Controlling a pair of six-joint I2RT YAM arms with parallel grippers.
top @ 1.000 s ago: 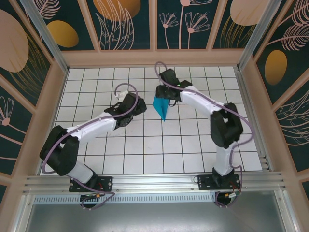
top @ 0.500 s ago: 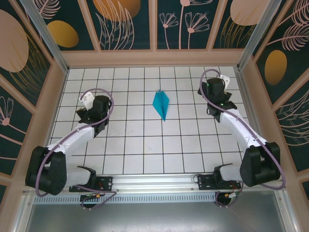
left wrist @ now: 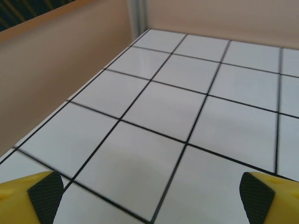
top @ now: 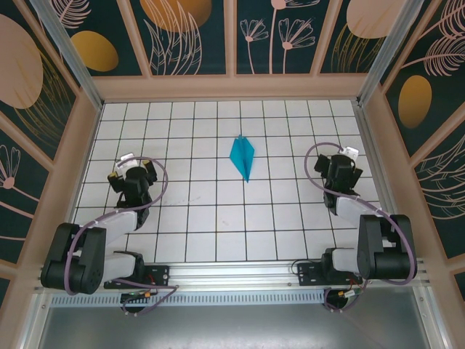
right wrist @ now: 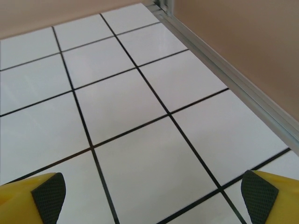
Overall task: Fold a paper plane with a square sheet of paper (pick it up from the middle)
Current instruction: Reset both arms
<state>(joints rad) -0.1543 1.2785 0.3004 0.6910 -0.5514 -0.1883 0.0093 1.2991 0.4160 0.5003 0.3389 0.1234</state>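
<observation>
The teal-blue paper plane (top: 243, 155) lay flat on the white gridded bench (top: 218, 218), a narrow folded dart with a centre crease, its sharp tip pointing toward the near edge, slightly right, midway across the far half.

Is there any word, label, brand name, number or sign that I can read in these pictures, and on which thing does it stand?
There is no readable text in these pictures.
The paper plane is plain teal-blue, with no print.
The table bears only black grid lines.
The walls show leaf and flower patterns, no letters.
</observation>
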